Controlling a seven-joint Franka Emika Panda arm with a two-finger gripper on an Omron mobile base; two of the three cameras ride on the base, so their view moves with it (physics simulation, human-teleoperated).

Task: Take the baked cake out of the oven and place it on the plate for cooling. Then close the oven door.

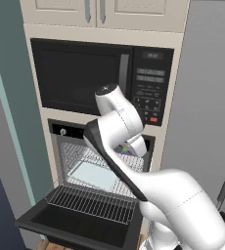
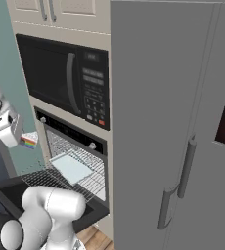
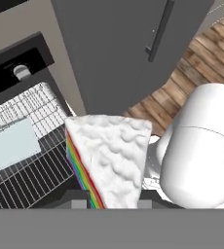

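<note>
The cake point(image 3: 115, 158) is showing a rough, lumpy white frosting over smooth rainbow-striped layers. The oven point(image 1: 65, 133) is presenting a matt black face, its wire racks point(image 1: 92, 202) looking like silvery metal, while a pale smooth tray point(image 1: 92, 175) is lying flat-finished. The floor point(image 3: 196, 63) is reading as brown wood planks.

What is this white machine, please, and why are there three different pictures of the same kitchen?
It is a robot arm on a driving base. Two pictures come from cameras on the base, behind the arm to its left and right. The third comes from a camera on the hand itself. The claw is shut on a slice of cake with white icing and rainbow layers. The oven stands with its door folded down; a pale tray lies on the wire rack inside. Above is a microwave.
</note>
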